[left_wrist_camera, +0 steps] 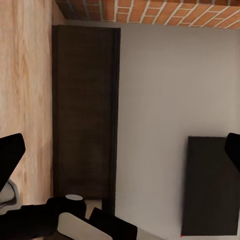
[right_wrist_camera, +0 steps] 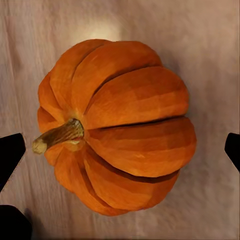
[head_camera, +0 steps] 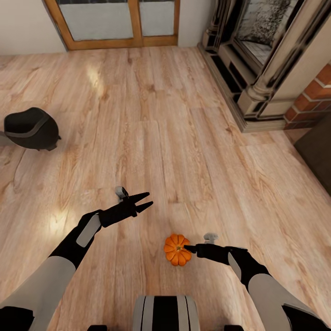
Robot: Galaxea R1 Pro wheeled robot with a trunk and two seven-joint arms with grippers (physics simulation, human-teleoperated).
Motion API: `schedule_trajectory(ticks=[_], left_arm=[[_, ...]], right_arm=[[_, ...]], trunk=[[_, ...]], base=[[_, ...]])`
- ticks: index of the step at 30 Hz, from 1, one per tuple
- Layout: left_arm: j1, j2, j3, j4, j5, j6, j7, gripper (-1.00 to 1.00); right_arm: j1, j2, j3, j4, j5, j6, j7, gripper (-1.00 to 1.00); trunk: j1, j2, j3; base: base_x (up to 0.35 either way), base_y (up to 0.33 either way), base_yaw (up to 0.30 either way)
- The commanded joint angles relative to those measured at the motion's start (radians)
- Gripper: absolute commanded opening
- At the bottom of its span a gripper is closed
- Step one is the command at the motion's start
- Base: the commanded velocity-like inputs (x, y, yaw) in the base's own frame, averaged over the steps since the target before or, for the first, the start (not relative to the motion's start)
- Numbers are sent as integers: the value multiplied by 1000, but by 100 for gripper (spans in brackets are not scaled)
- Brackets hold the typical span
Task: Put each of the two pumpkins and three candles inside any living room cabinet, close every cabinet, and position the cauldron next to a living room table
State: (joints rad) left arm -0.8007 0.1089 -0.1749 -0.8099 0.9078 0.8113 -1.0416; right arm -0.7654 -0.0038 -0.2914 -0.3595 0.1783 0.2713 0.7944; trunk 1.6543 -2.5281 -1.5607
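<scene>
A: Pumpkin (head_camera: pixel 177 249) first: we see it low in the head view, just right of centre, sitting on the wooden floor (head_camera: pixel 184 138), stem up.

B: Agreed. Our right tool (head_camera: pixel 187 248) is at its right side, and in the right wrist view the pumpkin (right_wrist_camera: pixel 117 127) lies between two dark fingertips (right_wrist_camera: pixel 10 152) spread wide, neither touching it.

A: And our left tool (head_camera: pixel 146 201)?

B: Left of centre, above the floor, fingers parted wide and holding nothing.

A: The black cauldron (head_camera: pixel 31 128) stands at the left edge, well apart from the pumpkin.

B: At the upper right we see a fireplace surround (head_camera: pixel 257 69) and red brick (head_camera: pixel 317 96). The left wrist view shows a dark-brown cabinet (left_wrist_camera: pixel 85 115) against a pale wall (left_wrist_camera: pixel 170 90).
</scene>
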Motion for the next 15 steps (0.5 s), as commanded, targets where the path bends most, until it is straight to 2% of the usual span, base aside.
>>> schedule_trajectory(ticks=[1, 7, 15], left_arm=[[0, -1, 0, 0, 0, 0, 0, 100], [0, -3, 0, 0, 0, 0, 0, 100], [0, -3, 0, 0, 0, 0, 0, 100]], right_arm=[[0, 0, 0, 0, 0, 0, 12, 100], [0, -2, 0, -10, 1, 0, 62, 100], [0, -2, 0, -15, 5, 1, 68, 100]], trunk=[[0, 0, -4], [3, -2, -27], [7, -4, -58]], base=[[0, 0, 0], [0, 0, 0], [0, 0, 0]])
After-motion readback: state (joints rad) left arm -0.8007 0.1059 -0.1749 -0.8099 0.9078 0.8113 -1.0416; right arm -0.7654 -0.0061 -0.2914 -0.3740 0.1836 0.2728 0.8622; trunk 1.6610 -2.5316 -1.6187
